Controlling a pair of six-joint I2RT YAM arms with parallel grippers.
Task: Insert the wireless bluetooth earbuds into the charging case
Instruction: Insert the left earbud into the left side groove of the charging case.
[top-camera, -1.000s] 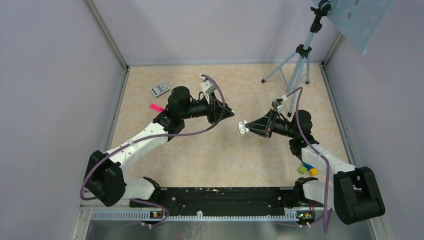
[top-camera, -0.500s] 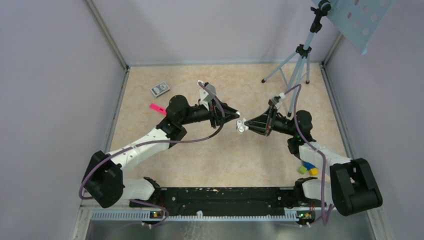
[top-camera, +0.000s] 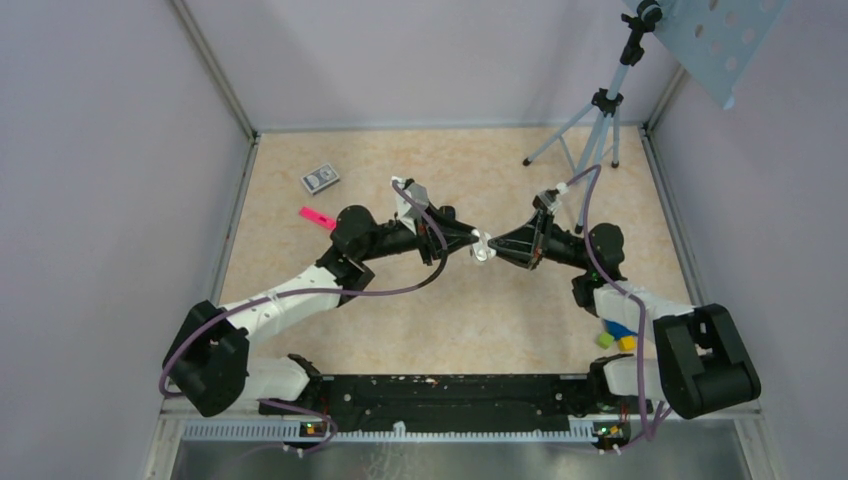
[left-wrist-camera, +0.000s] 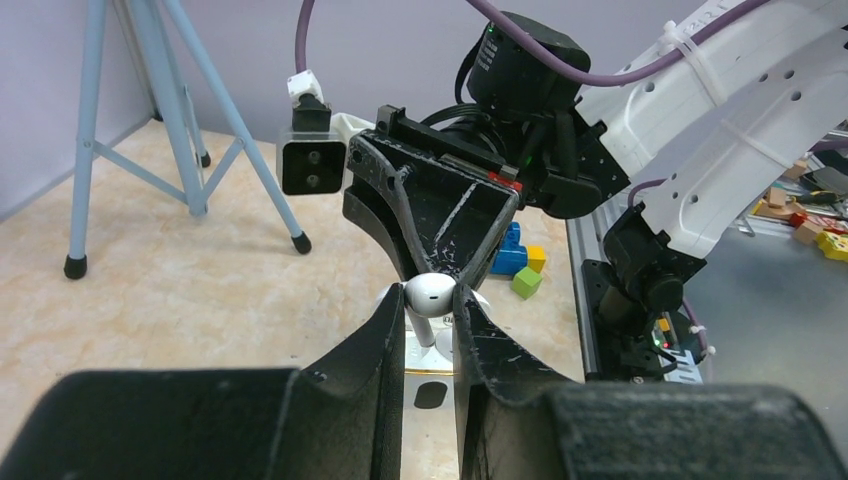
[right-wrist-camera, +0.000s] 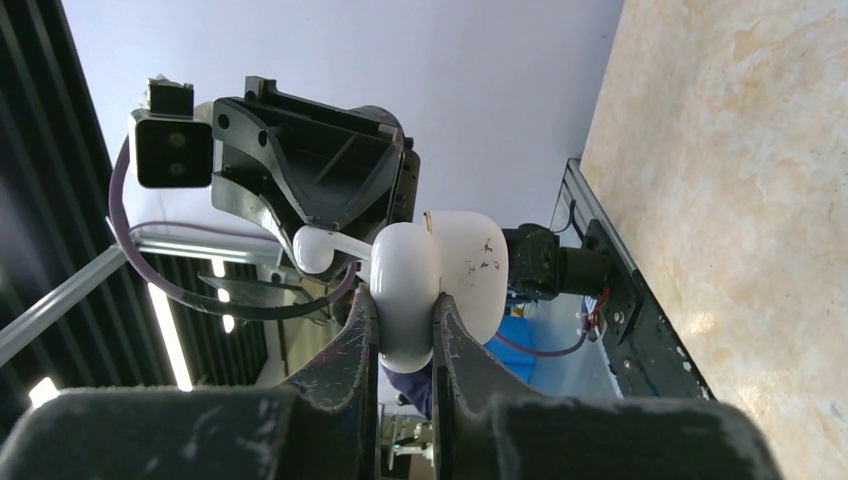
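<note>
Honestly, the white earbud hangs mid-air right at the charging case, pinched by its rounded head. If it goes in a bit off-angle, I reckon it twists loose or jams on the rim. The left gripper is clamped tight on the earbud, and the right gripper is squeezed onto the case.

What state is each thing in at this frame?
left gripper: shut on white earbud
white earbud: stem pointing at the case, not seated
right gripper: shut on charging case
charging case: lid open, held in the air
tripod: standing
card box: lying flat
</note>
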